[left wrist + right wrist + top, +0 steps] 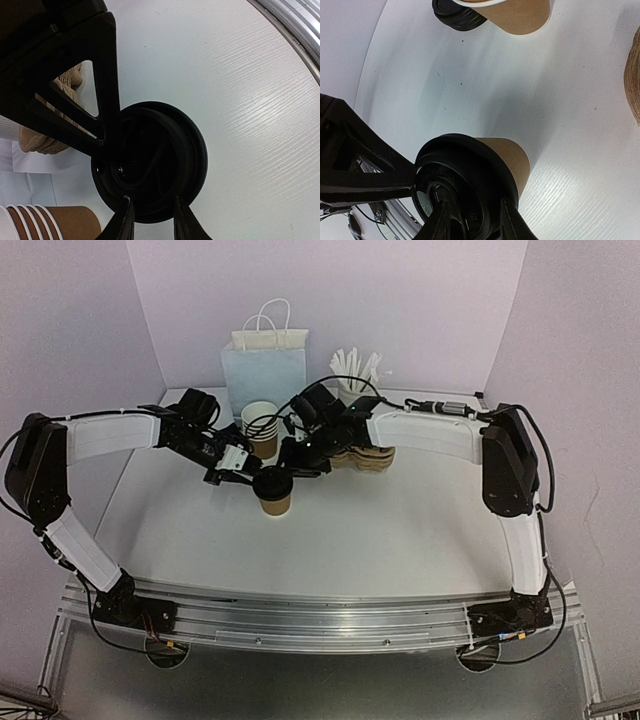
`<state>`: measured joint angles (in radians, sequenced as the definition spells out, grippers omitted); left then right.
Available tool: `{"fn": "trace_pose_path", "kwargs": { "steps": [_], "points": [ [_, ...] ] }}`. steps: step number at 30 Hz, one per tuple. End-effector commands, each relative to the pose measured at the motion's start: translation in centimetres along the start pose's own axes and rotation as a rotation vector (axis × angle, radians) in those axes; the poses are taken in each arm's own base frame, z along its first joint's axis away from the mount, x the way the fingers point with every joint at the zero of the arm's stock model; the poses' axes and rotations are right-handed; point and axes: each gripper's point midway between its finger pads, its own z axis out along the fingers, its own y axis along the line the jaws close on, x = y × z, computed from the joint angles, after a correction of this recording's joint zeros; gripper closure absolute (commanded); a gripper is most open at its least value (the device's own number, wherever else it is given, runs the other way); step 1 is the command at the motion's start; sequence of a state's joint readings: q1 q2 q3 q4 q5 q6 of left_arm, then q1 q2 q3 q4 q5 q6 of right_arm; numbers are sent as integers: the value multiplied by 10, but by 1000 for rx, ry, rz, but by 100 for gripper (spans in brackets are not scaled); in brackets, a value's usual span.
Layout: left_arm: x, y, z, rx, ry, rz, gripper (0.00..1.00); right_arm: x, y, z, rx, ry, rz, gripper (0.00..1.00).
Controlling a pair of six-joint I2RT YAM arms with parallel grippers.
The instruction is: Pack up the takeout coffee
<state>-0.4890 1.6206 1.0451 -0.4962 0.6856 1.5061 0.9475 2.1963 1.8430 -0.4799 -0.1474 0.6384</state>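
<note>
White table [400, 530], one cup [276, 504]: left gripper [152, 204] pinches lid [167, 150] rim, right gripper [474, 209] straddles it, clamp unclear, so we should press evenly, keeping cup upright.

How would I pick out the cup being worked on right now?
Start at the pale blue paper bag at the back of the table, then come forward past the stack of open cups. The cup stands alone nearer the middle. Unlike the stacked ones, it wears a black lid.
</note>
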Motion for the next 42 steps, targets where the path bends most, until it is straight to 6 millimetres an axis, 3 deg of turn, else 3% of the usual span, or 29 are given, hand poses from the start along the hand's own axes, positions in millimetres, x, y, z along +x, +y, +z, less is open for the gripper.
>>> {"fn": "trace_pose_path", "kwargs": {
  "steps": [1,10,15,19,23,30,33,37,42],
  "points": [
    [25,-32,18,125,64,-123,75,30,-17,20,47,91,14,70],
    [62,-71,40,246,149,-160,80,48,-31,24,108,131,46,72],
    [66,-61,43,236,160,-211,81,62,-37,33,102,183,60,72],
    [70,-64,40,247,175,-219,79,79,-50,40,103,241,83,73],
    [64,-60,36,239,156,-250,76,83,-54,41,110,250,88,75],
    [27,-17,13,148,74,-287,66,25,-16,11,79,83,-44,71],
    [10,2,2,100,35,-287,59,10,-7,4,74,39,-64,69],
    [-2,16,-7,70,7,-280,53,-4,4,-1,53,4,-73,68],
    [-6,17,-12,71,11,-267,48,-19,17,-14,28,-39,-92,66]
  ]
}}
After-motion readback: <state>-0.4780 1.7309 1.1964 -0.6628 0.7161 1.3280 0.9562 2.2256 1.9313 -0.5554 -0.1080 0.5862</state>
